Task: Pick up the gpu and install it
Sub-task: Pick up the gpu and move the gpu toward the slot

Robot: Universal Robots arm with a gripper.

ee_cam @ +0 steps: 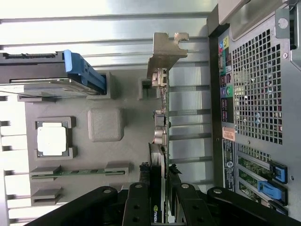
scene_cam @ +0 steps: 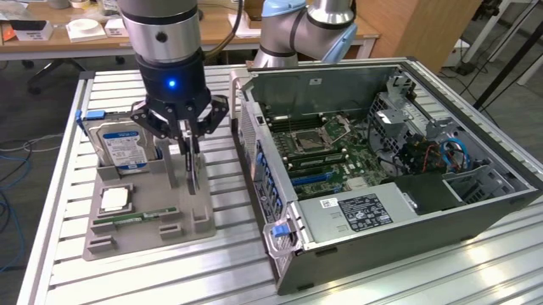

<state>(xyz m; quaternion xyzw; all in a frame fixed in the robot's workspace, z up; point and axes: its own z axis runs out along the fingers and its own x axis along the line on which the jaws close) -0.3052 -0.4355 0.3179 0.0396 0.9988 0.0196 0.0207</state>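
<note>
One gripper (scene_cam: 190, 145) clamped on upright gpu (ee_cam: 160, 80), seated in gray holder (scene_cam: 197, 223).

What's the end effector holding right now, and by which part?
The end effector pinches the gpu across its upper edge at the cooler end, away from the metal bracket.

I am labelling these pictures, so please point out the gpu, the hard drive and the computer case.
gpu (ee_cam: 162, 54): wrist view, silver end bracket.
hard drive (scene_cam: 121, 149): exterior view, blue-white label.
computer case (scene_cam: 416, 232): exterior view, dark outer wall.
</note>
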